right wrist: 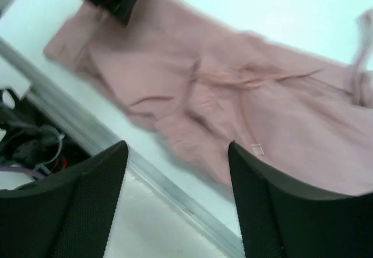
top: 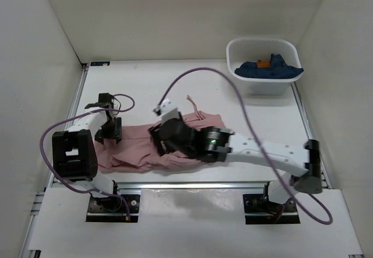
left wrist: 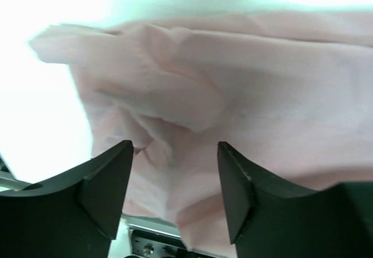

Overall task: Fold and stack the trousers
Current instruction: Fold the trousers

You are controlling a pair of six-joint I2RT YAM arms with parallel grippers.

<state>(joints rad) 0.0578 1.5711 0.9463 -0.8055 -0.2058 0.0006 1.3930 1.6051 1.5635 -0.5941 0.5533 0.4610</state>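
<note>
White walls (top: 175,19) enclose the white table (top: 145,83) bearing pink trousers (top: 137,148)

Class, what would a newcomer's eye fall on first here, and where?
The dusty-pink trousers catch the eye first, lying wrinkled across the near middle of the white table. The left gripper hangs open over their left end, the right gripper open mid-cloth. At the back right, a white basket holds a dark blue garment.

The trousers (top: 131,150) are soft, matt pink cloth, heavily creased. The tabletop (top: 145,86) is smooth, matt white. At 2 o'clock, the bin (top: 262,87) is white plastic, holding navy cloth (top: 274,71). The fingers (right wrist: 87,205) are matt black, finely textured.
</note>
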